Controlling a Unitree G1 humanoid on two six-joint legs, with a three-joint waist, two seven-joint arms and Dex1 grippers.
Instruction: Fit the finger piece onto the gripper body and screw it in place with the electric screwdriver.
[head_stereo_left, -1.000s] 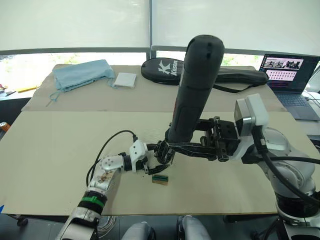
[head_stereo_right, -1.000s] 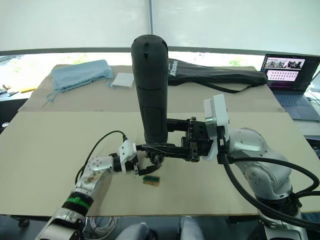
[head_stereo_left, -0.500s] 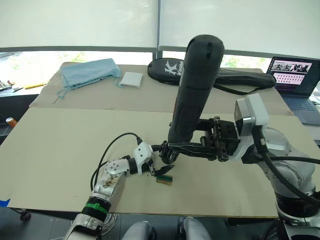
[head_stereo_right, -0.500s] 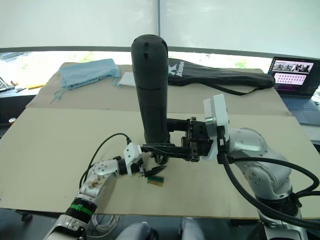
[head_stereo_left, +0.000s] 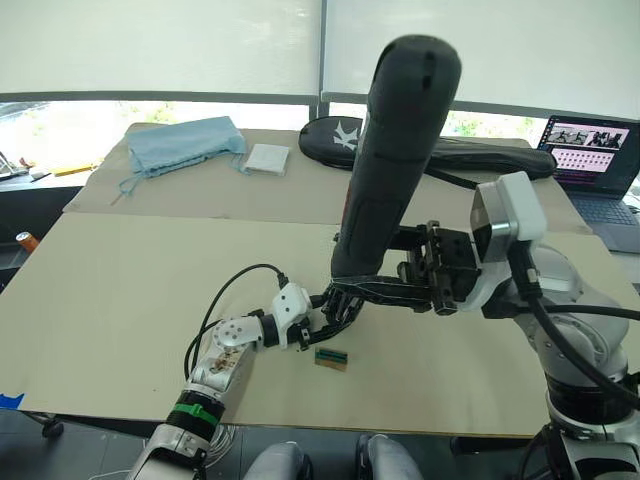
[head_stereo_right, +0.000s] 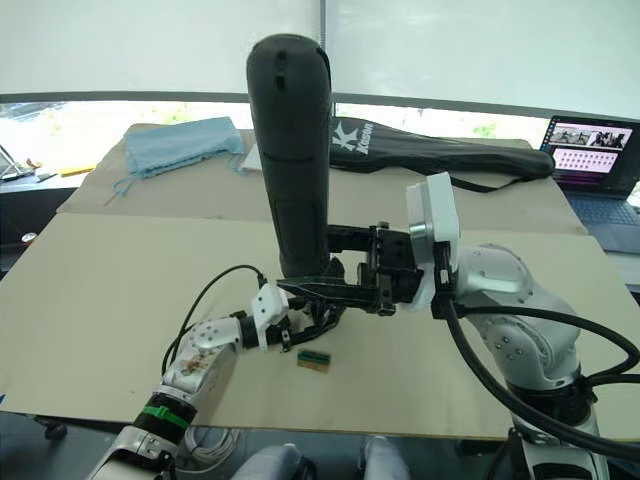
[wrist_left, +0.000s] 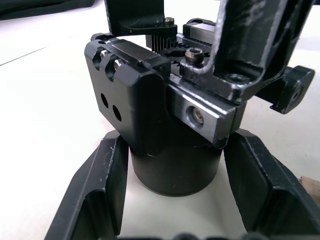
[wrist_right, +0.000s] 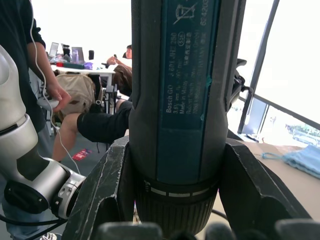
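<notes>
My right gripper (head_stereo_left: 350, 290) is shut on the electric screwdriver (head_stereo_left: 395, 170), a thick black cylinder that stands tilted with its lower end over the middle of the table. The right wrist view shows its blue-labelled barrel (wrist_right: 182, 100) clamped between my fingers (wrist_right: 107, 195). My left gripper (head_stereo_left: 333, 314) reaches in from the left and is shut on the gripper body (wrist_left: 142, 100), its fingers (wrist_left: 100, 195) flanking the rounded base right under the screwdriver's tip. I cannot tell the finger piece apart from the body's black parts.
A small green-and-tan block (head_stereo_left: 331, 358) lies just in front of the left gripper. At the back lie a black racket bag (head_stereo_left: 470, 152), a blue cloth (head_stereo_left: 180, 145) and a white pad (head_stereo_left: 266, 158). A laptop (head_stereo_left: 595, 150) stands at the far right. People (wrist_right: 30, 55) stand in the right wrist view's background.
The left gripper has stayed in place and closed on the gripper body. The screwdriver's top has tipped further over. The camera shifted slightly.
</notes>
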